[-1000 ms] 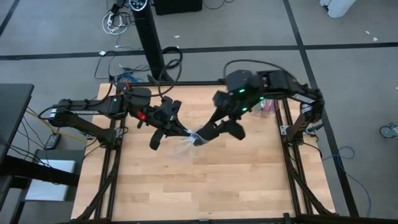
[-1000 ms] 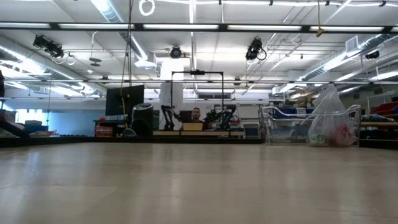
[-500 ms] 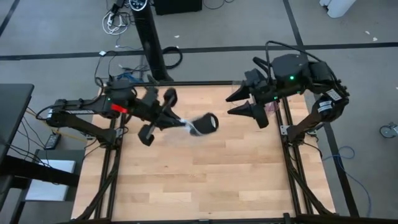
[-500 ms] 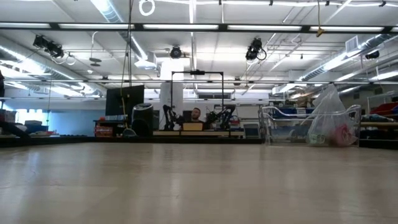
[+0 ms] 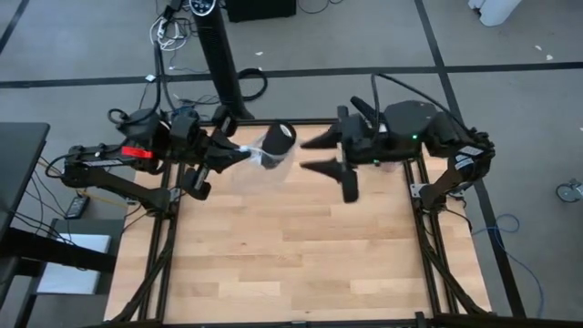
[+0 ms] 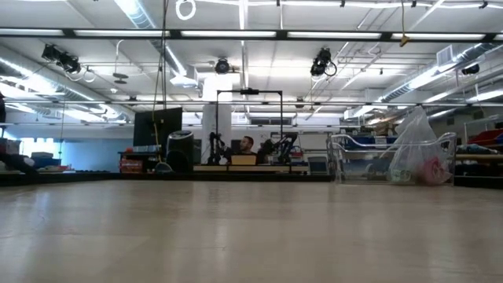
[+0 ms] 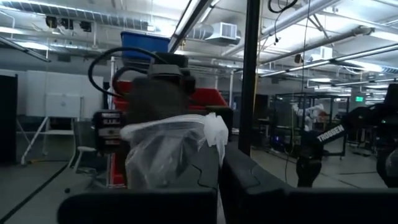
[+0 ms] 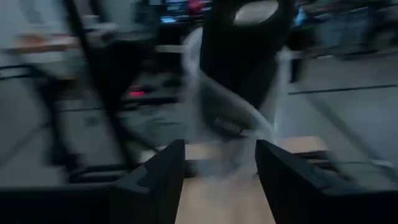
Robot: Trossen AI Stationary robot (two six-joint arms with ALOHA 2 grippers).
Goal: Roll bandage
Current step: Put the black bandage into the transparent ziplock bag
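Note:
The bandage is a small dark cylinder [image 5: 279,138] sitting inside the far end of a clear plastic bag [image 5: 253,157]. It also shows in the left wrist view [image 7: 163,93] and the right wrist view [image 8: 244,43]. My left gripper [image 5: 228,153] is shut on the bag, raised over the table's far left part. My right gripper [image 5: 326,157] is open and empty just right of the roll, with its fingers pointing at it. In the right wrist view [image 8: 219,177] the gap between the fingers is wide. The low view shows neither arm. My left gripper pinches the clear bag by its thin gathered end [image 7: 217,163] between its two fingers. The fingers point toward the table's right and slant upward. The bag [image 7: 165,155] stands out beyond the fingertips, lifted clear of the table, with the dark roll in its far end.
A clear bin [image 6: 391,159] holding bagged items stands at the table's far right. A black post [image 5: 219,55] rises just beyond the far edge. The bare wooden tabletop [image 5: 291,246] stretches toward the near edge. A person [image 6: 247,145] is far off in the room.
My left gripper has swung up and toward the table's far left, carrying the bag and roll clear of the table. My right gripper has left the bag, drawn off toward the far right, then come back toward the roll with its fingers apart.

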